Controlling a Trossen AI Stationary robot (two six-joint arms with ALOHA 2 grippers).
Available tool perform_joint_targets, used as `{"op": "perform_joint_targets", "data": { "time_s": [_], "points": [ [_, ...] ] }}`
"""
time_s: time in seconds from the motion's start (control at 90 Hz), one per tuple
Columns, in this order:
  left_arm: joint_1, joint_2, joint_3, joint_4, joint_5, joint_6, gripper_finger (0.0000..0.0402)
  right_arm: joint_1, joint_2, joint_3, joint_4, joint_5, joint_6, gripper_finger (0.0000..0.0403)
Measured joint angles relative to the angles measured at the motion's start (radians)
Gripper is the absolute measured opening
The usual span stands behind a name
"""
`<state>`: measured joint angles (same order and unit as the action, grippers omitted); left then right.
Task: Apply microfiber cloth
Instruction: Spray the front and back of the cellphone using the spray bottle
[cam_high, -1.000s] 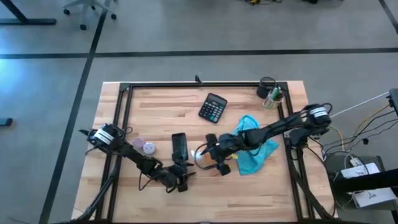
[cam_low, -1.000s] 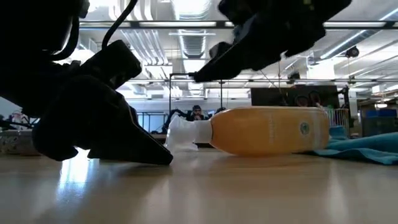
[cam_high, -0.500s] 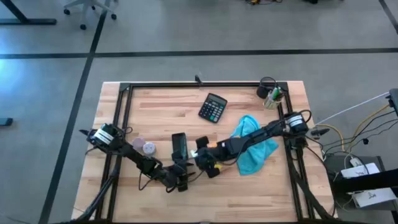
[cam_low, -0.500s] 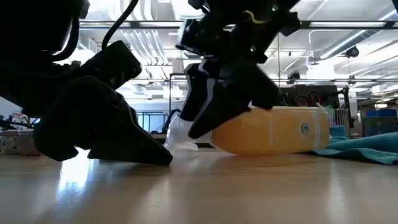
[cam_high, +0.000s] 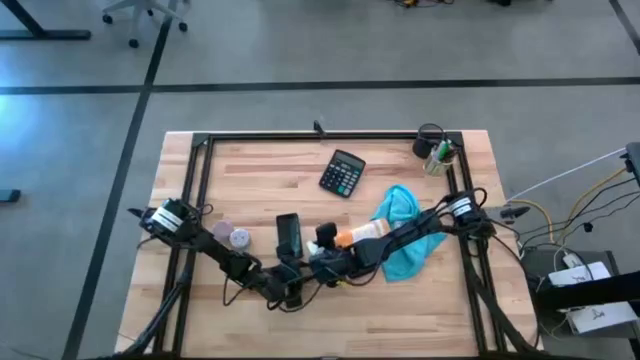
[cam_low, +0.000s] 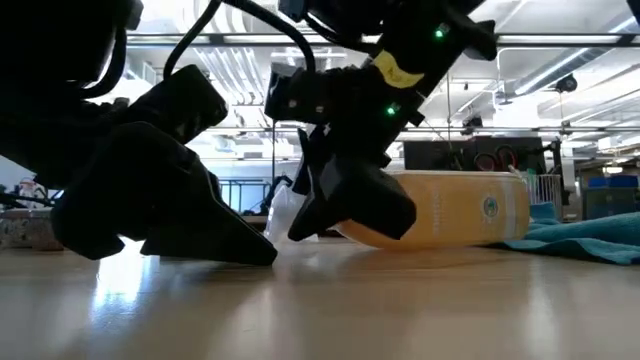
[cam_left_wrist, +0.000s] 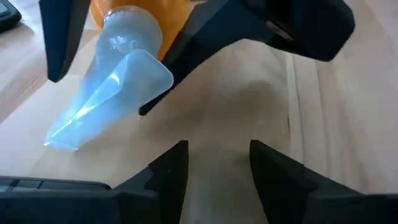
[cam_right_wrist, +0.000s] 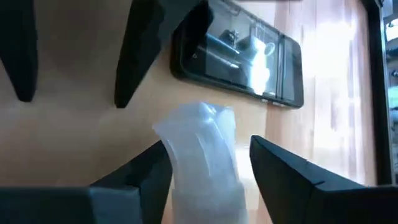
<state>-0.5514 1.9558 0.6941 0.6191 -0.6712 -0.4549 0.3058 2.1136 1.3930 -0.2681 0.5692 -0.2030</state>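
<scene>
Microfiber cloth (cam_high: 408, 240): crumpled, right of centre on counter (cam_high: 400, 310). Right pincer (cam_right_wrist: 208, 171): spread astride orange bottle's (cam_high: 362, 232) clear cap, centre frame. Left pincer (cam_left_wrist: 214, 171): spread, empty, lower centre, facing it.

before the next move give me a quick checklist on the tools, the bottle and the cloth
1. Right tool open around the bottle's clear nozzle: ok, fingers sit on both sides.
2. Nozzle gripped: not ok, gaps show beside it.
3. Orange bottle lying on its side on the table: ok.
4. Left tool open and holding nothing: ok, close in front of the nozzle.
5. Microfiber cloth free: not ok, it lies crumpled under the right arm.
6. Phone clear of both tools: cannot tell, it lies very close.
</scene>
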Motion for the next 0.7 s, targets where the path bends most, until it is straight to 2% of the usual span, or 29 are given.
{"op": "perform_joint_targets", "data": {
  "time_s": [0.222, 0.389, 0.578, 0.7],
  "points": [
    [0.000, -0.004, 0.000, -0.010, 0.002, 0.007, 0.0155, 0.000, 0.016, -0.002, 0.021, 0.026, 0.041, 0.0114],
    [-0.002, -0.009, 0.001, -0.027, 0.010, 0.007, 0.0150, 0.017, -0.001, -0.004, 0.010, 0.052, 0.074, 0.0113],
    [-0.002, -0.013, 0.001, -0.038, 0.030, 0.007, 0.0138, 0.040, -0.120, -0.004, -0.024, 0.111, 0.115, 0.0123],
    [-0.003, -0.014, 0.002, -0.043, 0.032, 0.008, 0.0130, 0.051, -0.232, -0.007, -0.087, 0.123, 0.178, 0.0111]
  ]
}}
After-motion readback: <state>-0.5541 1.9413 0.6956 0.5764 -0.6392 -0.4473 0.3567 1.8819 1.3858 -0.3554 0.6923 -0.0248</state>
